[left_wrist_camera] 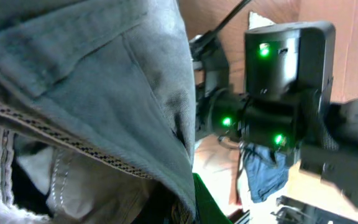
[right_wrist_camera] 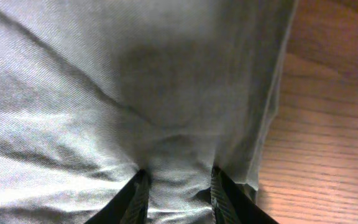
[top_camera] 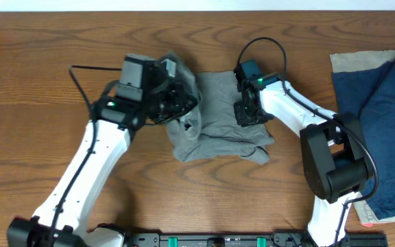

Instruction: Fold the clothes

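Overhead: wrinkled mid-grey cotton shorts [top_camera: 221, 120] bunched mid-counter [top_camera: 46, 41], nearer the far edge. Left gripper [top_camera: 180, 103] under a lifted fold; grip impossible to tell.
Left wrist: stitched waistband [left_wrist_camera: 73, 146], paler lining [left_wrist_camera: 92, 193].
Right wrist: right gripper [right_wrist_camera: 178, 177] open on the soft twill.

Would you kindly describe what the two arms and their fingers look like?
The left arm and right arm have white links joined by bulky black housings, with small green lights and thin black cables looping off them. The right arm's fingers are black and narrow.
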`<act>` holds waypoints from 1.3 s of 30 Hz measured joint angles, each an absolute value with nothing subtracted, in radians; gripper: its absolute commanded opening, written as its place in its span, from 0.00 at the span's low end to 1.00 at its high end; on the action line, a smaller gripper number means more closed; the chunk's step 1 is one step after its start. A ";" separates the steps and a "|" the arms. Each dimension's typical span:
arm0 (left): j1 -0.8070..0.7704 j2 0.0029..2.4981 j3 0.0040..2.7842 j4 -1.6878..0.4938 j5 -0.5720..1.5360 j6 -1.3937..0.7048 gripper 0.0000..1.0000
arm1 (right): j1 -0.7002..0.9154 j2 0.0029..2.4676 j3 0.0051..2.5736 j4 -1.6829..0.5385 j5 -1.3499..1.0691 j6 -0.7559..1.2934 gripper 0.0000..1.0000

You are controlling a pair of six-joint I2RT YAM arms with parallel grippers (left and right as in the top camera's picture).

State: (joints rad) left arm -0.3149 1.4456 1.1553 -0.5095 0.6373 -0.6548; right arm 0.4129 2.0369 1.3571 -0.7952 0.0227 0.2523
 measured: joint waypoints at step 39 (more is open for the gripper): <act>-0.475 1.558 1.156 -0.309 0.683 -0.943 0.60 | 0.434 2.037 1.356 -0.798 0.029 0.270 0.47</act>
